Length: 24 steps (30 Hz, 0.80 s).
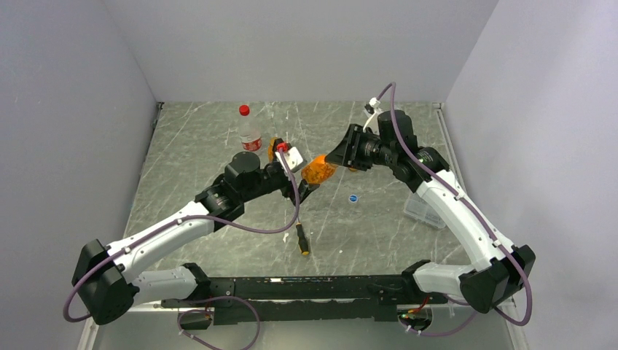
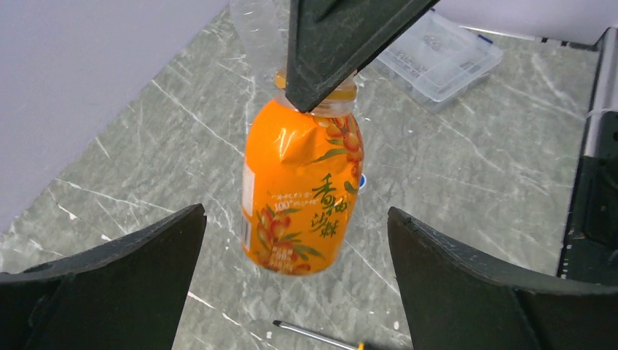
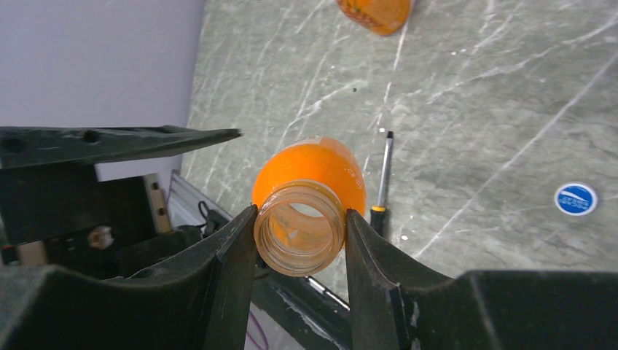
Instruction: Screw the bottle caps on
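Entry, handover stage of the capping job.

The grey-green marbled desk (image 1: 197, 160) carried the loose items. Your right fingers (image 3: 226, 270) were clamped on the bare threaded neck of the squat orange-labelled plastic bottle (image 2: 302, 197). The bottle hung tilted between the two arms and appeared clear of the desk. Its mouth was open, with no cap on it. Your left fingers (image 2: 124, 277) stood wide apart, one on each side of the bottle body, and touched nothing.

Other items:
- The tall clear plastic bottle with the red-white label (image 1: 249, 136) stood upright at the far side with a red cap on. I judged that one done.
- The second orange bottle (image 3: 375, 11) sat at the frame edge. Its neck was out of view.
- The clear rectangular plastic box (image 2: 437, 58) lay beside your right arm.
- The black-and-orange-handled screwdriver (image 1: 301, 238) lay on the desk, near side.
- The small blue round cap with a white rim (image 3: 576, 198) lay flat on the desk, well apart from the held bottle.

Judgement: the step in hand was passing the open bottle across. While your right fingers sat on the threads, no cap could go on. The next move called for closing the left fingers squarely on the body. Only then should you release the neck and send the freed right arm for a cap. An orange cap showed on the desk in the top view, partly hidden by your right gripper, so locate it first.
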Each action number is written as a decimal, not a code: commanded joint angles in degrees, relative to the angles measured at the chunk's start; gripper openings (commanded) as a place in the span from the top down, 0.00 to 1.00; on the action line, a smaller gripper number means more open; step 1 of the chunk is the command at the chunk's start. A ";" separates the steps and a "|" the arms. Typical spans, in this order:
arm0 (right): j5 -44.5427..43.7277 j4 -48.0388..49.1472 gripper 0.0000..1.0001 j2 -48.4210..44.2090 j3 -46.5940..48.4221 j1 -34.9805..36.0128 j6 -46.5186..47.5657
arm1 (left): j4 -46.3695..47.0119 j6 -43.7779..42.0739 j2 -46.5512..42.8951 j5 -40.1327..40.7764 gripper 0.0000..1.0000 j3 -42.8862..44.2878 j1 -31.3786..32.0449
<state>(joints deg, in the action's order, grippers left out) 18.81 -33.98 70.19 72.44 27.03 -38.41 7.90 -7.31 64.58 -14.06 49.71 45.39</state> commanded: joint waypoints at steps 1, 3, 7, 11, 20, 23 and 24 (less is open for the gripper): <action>2.89 3.75 0.89 0.12 3.78 0.86 -2.14 | 4.57 -6.33 1.90 2.31 0.01 -0.32 1.33; 3.58 3.66 0.89 0.65 4.14 1.24 -2.33 | 5.85 -7.45 2.95 3.85 0.00 -0.50 1.81; 4.12 3.83 0.89 0.69 4.03 1.45 -3.16 | 7.30 -10.99 5.42 9.31 0.01 0.17 3.47; 4.28 3.48 0.89 0.58 4.23 1.48 -3.51 | 10.54 -12.85 7.01 11.53 0.04 -0.12 4.65; 3.00 3.25 0.86 0.21 3.51 1.48 -3.38 | 12.64 -10.49 6.04 12.64 0.37 -1.32 4.77; 1.64 2.59 0.67 0.21 4.14 1.53 -2.36 | 10.06 -9.60 5.79 12.40 0.44 -0.82 4.58; 0.69 2.03 0.57 0.17 4.64 1.43 -1.83 | 8.08 -8.84 5.82 11.82 0.48 -0.04 4.16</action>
<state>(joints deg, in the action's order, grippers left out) 21.39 -32.45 71.13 74.22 28.23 -41.47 16.45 -18.11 72.05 -2.94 48.47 50.06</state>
